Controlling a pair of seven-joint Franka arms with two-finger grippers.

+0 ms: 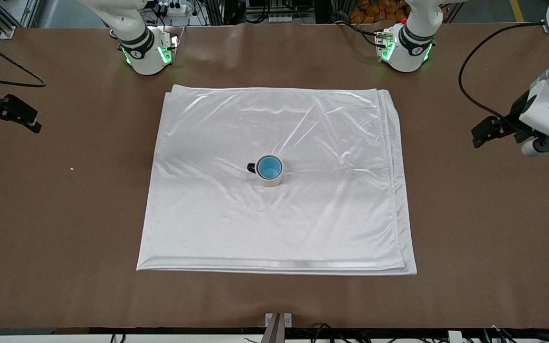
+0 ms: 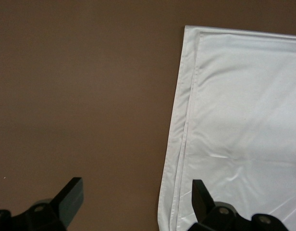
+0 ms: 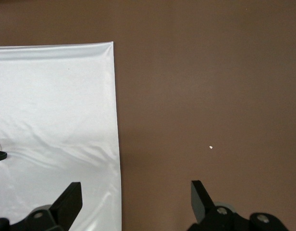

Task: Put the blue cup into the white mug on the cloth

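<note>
One large shiny white satin cloth (image 1: 274, 190) covers the middle of the brown worktop (image 1: 65, 214). At its centre stands one cream mug with a black handle (image 1: 269, 178), and one light-blue tapered cup (image 1: 269, 166) sits inside it; only the front view shows the cup. Each wrist view shows a cloth edge. The left hand (image 2: 136, 197) and right hand (image 3: 136, 199) hover spread over opposite worktop ends, still moving.

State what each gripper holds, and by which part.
Nothing is held. The left gripper and right gripper are open and empty over the table's ends; the blue cup sits inside the white mug.
</note>
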